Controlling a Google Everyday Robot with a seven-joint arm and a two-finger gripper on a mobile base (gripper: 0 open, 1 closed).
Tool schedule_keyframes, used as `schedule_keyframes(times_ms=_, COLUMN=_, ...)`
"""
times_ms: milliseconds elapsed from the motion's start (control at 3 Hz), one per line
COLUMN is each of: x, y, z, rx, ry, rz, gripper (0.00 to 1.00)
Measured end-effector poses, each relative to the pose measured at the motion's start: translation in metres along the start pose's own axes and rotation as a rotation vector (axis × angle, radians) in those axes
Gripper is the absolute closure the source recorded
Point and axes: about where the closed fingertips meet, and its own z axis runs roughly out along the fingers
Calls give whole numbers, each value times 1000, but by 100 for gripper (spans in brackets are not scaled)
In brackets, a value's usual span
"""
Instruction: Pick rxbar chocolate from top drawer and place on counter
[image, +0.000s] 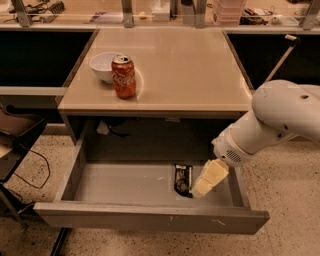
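Observation:
The rxbar chocolate (182, 179), a small black wrapped bar, lies flat on the bottom of the open top drawer (125, 187), right of its middle. My gripper (204, 187) hangs from the white arm on the right and is down inside the drawer, right beside the bar's right edge, tip near the bar's front end. The beige counter (185, 70) lies above the drawer.
A red soda can (123, 76) and a white bowl (104, 65) stand on the counter's left part. The drawer's scuffed front panel (150, 219) juts toward me. A dark chair and cables (20, 145) are at the left. Cluttered shelves run along the back.

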Motion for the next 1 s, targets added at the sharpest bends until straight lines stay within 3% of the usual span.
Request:
schedule_keyframes(times_ms=333, x=6, y=-2, z=3, rx=49, ry=47, rz=42, gripper=0)
schedule_keyframes(times_ms=667, x=28, y=-28, z=21, rx=165, ry=68, rz=171, gripper=0)
schedule_keyframes(times_ms=1000, x=27, y=-79, z=31, rx=270, ry=-39, rz=315, gripper=0)
